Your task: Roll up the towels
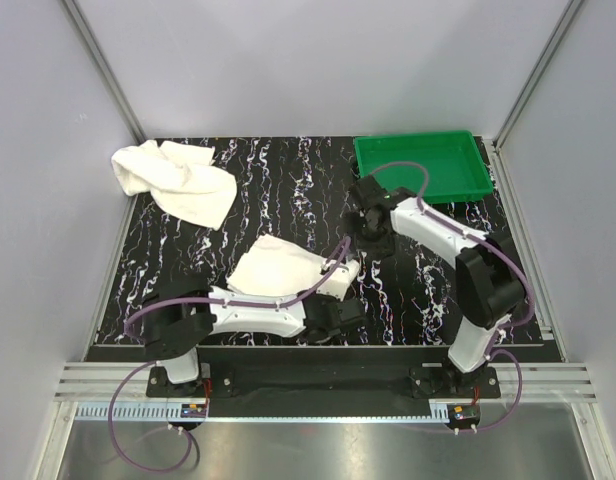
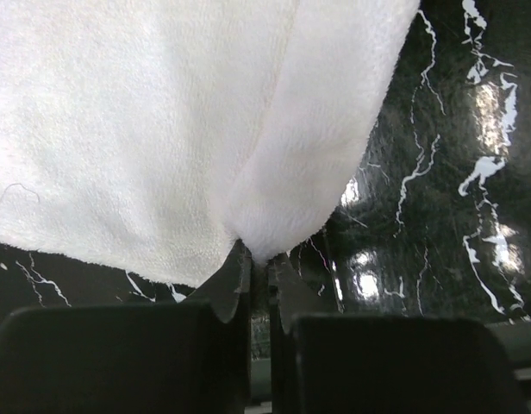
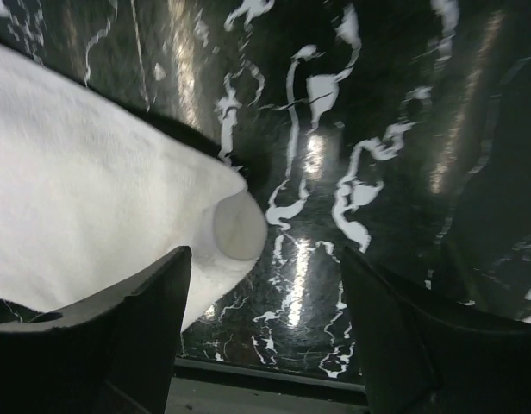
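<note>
The smaller white towel (image 1: 278, 268) lies folded in the middle of the black marbled table. Its near right edge is folded over into a thick lip (image 2: 326, 112). My left gripper (image 2: 259, 256) is shut on the bottom of that fold, seen from above at the towel's near right corner (image 1: 338, 305). The right gripper (image 1: 373, 232) hovers just right of the towel, open and holding nothing. In the right wrist view the gripper (image 3: 265, 272) has the towel's rolled corner (image 3: 238, 226) near its left finger. The larger towel (image 1: 178, 180) lies crumpled at the far left.
A green plastic tray (image 1: 458, 185) sits at the far right corner, just behind the right arm. Grey walls enclose the table on three sides. A raised metal rail runs along the near edge by the arm bases.
</note>
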Controlling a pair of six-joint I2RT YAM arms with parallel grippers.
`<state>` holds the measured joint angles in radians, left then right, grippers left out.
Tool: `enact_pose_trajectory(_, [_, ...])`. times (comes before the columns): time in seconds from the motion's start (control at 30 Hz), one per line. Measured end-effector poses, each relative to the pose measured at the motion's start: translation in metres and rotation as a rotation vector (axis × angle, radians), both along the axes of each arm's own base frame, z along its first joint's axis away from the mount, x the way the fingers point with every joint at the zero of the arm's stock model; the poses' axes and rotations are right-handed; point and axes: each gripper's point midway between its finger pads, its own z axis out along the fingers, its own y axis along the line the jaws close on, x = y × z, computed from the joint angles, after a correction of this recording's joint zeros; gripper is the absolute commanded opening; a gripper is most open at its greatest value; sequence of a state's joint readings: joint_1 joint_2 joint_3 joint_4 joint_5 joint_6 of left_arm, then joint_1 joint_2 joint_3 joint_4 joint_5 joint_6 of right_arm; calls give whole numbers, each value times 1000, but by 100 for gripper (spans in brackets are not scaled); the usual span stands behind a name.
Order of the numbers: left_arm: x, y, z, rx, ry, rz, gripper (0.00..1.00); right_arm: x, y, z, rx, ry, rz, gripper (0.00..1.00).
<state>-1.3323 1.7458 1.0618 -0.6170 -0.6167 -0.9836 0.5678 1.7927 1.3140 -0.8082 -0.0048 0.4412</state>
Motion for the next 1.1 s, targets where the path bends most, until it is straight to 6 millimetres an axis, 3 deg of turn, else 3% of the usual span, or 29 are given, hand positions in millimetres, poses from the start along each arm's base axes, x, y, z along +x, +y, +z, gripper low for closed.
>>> enact_pose_trajectory(0.2, [-9, -4, 3, -86, 79, -27, 0, 29, -27, 62, -11, -203, -89, 75])
enact_pose_trajectory(0.33, [-10, -3, 4, -173, 142, -15, 0, 24, -29, 101, 79, -327, -102, 74])
enact_pose_trajectory(0.43, [-11, 5, 4, -255, 194, 16, 0, 5, -27, 111, 173, -364, -94, 72])
enact_pose_trajectory(0.53, [-12, 10, 6, -363, 247, 54, 0, -17, -19, 105, 276, -345, -71, 70])
enact_pose_trajectory(0.8, [-14, 22, 7, -668, 370, 163, 0, -71, 4, 64, 519, -233, 1, 65])
enact_pose_trajectory(1.1, [-18, 26, 6, -838, 452, 235, 0, -105, 36, 26, 738, -148, 21, 65])
